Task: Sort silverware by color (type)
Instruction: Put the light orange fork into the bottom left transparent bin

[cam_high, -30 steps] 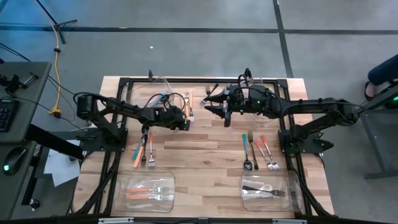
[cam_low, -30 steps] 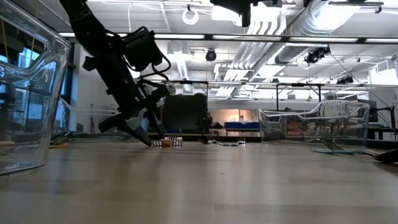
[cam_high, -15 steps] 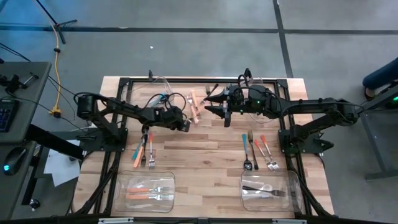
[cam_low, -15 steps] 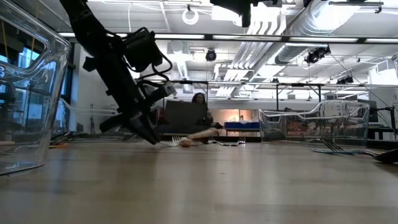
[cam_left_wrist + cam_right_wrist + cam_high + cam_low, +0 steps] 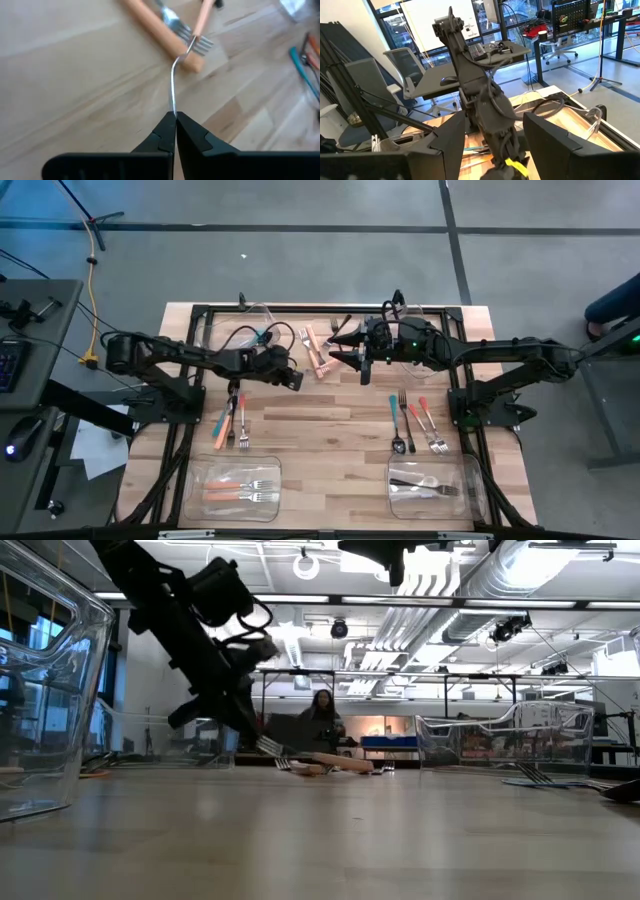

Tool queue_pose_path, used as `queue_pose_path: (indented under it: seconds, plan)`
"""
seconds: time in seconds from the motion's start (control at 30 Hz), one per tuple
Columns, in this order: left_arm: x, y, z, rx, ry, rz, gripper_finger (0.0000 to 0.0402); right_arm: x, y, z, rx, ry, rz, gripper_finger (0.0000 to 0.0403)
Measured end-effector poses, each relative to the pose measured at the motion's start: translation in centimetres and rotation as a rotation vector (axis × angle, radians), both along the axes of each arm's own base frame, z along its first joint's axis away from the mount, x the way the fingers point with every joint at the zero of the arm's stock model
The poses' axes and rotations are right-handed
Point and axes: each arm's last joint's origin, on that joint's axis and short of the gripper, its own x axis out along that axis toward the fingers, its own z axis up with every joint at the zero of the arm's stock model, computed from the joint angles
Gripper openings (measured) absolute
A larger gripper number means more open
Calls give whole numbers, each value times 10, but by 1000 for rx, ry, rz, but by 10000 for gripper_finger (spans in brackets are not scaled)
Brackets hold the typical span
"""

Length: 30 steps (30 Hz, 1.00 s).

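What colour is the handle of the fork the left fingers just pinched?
Orange handle, silver neck and tines; the left gripper pinches the metal neck. Best seen in the left wrist view.

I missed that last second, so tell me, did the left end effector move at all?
Yes. In the low view the left end effector, shut on a fork, has risen a little, still beside the orange-handled pieces near the table's far edge.

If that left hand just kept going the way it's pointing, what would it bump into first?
Likely the orange-handled forks just ahead. The left hand is shut on a thin fork whose handle already reaches them; depth is hard to judge.
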Motion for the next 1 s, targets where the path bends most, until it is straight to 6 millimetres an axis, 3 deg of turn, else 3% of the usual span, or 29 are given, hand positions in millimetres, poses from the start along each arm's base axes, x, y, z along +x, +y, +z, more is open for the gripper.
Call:
queue_pose_path:
  seconds: [0.47, 0.73, 1.0]
  plan:
    - [-12, -8, 27, 75, -39, -129, 0, 0, 0, -7, 60, 66, -2, 185]
    - [-15, -11, 37, 128, -58, -184, 0, -4, 1, -50, 64, 471, 6, 185]
    - [-13, -17, 36, 177, -53, -306, 0, 22, 0, -105, 14, 686, 115, 185]
